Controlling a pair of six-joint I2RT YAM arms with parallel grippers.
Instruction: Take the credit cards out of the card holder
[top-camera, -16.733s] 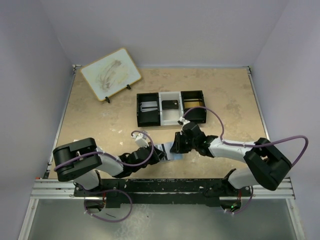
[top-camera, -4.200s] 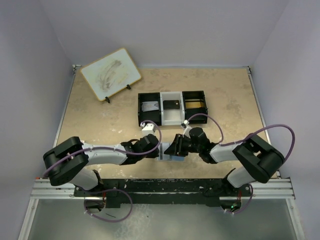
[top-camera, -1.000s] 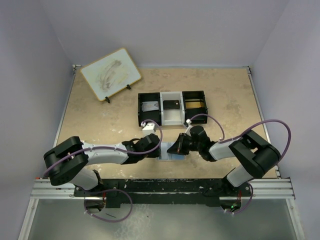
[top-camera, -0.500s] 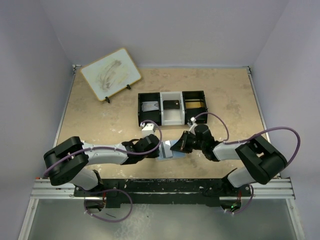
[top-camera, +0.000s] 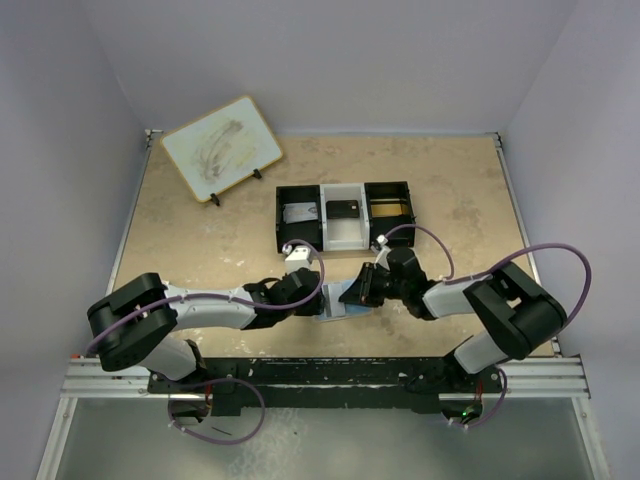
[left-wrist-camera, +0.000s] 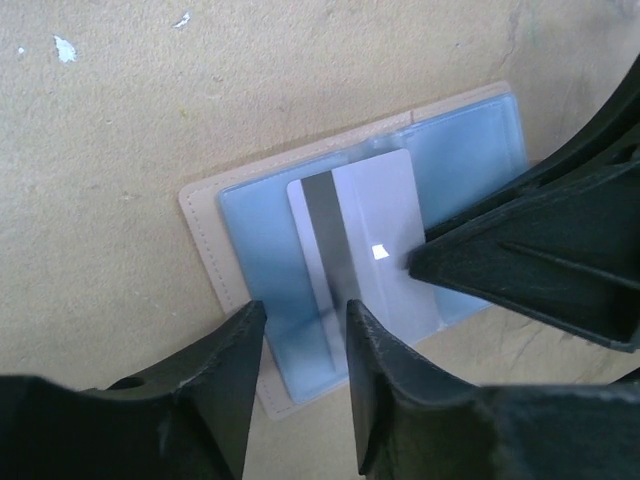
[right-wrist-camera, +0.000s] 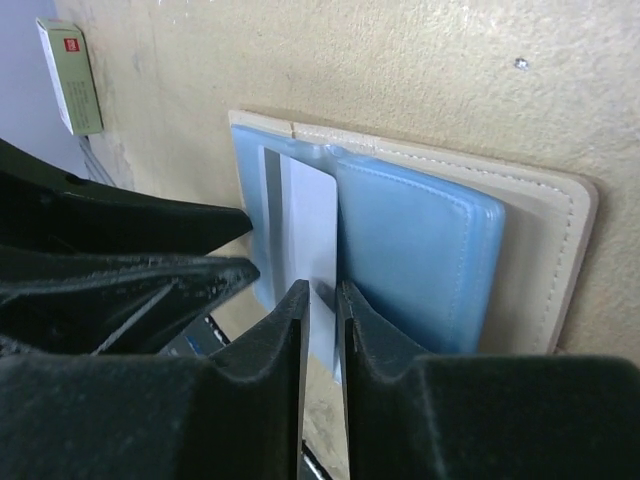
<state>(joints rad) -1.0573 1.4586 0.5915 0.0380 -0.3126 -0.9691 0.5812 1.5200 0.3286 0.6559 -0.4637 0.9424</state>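
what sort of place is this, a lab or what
Probably a robot test bench: a left arm and right arm bolted to a metal rail, plain walls boxing in the table, and staged props such as a compartment tray and a small whiteboard.

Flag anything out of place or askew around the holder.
Only the silvery card: it lies across the middle of the open holder, seemingly partway out of a pocket, with the right tool at its edge. Nothing looks spilled or damaged.
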